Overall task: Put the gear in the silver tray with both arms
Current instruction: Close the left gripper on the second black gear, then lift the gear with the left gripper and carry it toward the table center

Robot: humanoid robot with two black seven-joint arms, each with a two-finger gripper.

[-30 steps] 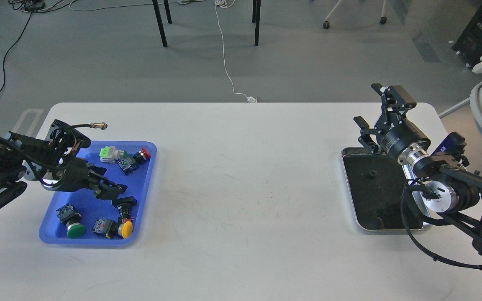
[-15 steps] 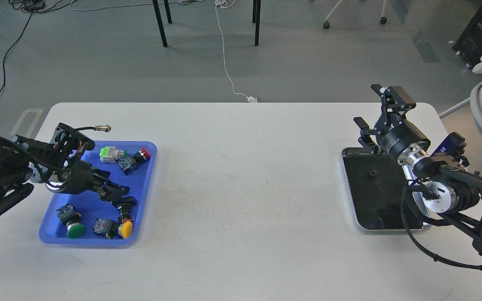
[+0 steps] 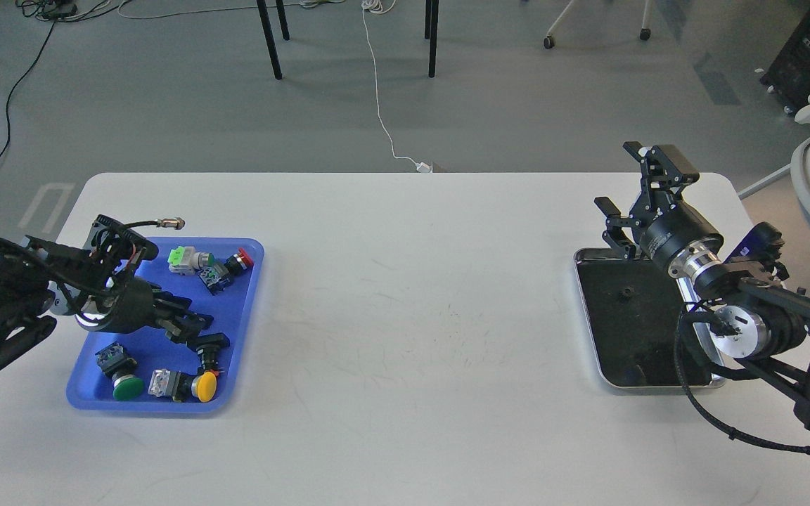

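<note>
Left end effector [image 3: 190, 325] is held low in the blue tray [image 3: 247, 302] at the surface's left edge; its opening cannot be told. Right end effector [image 3: 633, 190] is spread, empty, over the silver tray [image 3: 591, 330] at the right edge. No gear is seen inside. Neighbouring switches [image 3: 201, 365] could be knocked.

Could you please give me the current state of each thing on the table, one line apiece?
Blue tray: flat on the table, holding several push-button switches.
Silver tray: flat, a small dark spot on its floor.
Left gripper: low inside the blue tray; fingers indistinct.
Right gripper: open, empty, above the silver tray's far edge.
</note>
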